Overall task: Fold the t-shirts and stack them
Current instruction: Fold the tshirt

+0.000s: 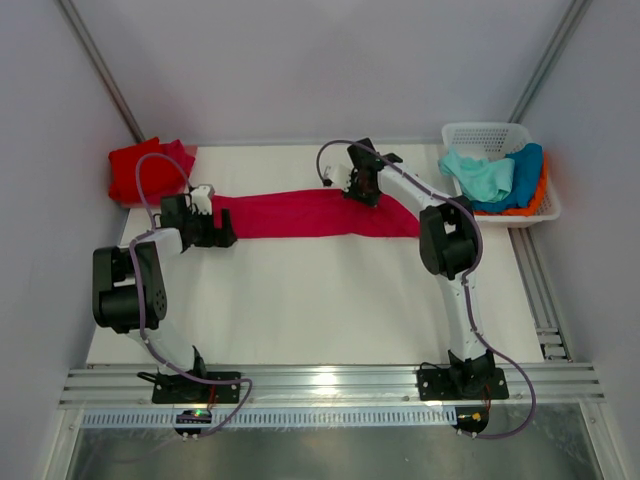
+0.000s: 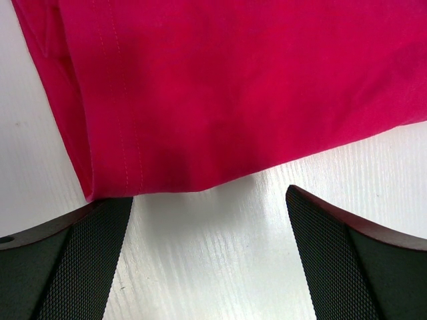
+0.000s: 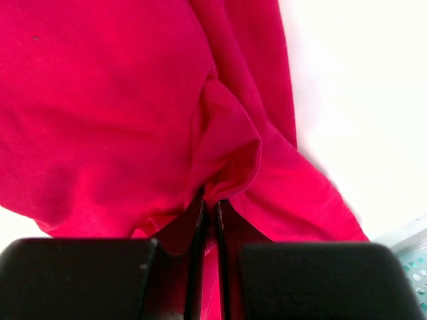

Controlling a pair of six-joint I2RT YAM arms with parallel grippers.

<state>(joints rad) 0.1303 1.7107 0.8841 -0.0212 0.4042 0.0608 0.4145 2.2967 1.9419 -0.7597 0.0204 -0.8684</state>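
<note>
Top external view: I see a white table (image 1: 300, 310) boxed in by pale walls (image 1: 300, 70), with a basket (image 1: 487, 132) far right and a folded red shirt (image 1: 145, 170) far left. The crimson shirt (image 1: 310, 213) stretches across the far half. My left gripper (image 1: 226, 232) gapes wide at its left end, holding nothing; my right gripper (image 1: 362, 192) pinches a fold of it tight

I see the crimson-pink t-shirt (image 1: 310, 213) lying as a long folded band across the upper middle of the frame, its right end puckered into a raised ridge. A red t-shirt (image 1: 135, 170) sits folded at upper left. A mint-green tee (image 1: 480, 175), a blue tee (image 1: 525, 165) and an orange tee (image 1: 520, 210) lie heaped together at upper right.
</note>
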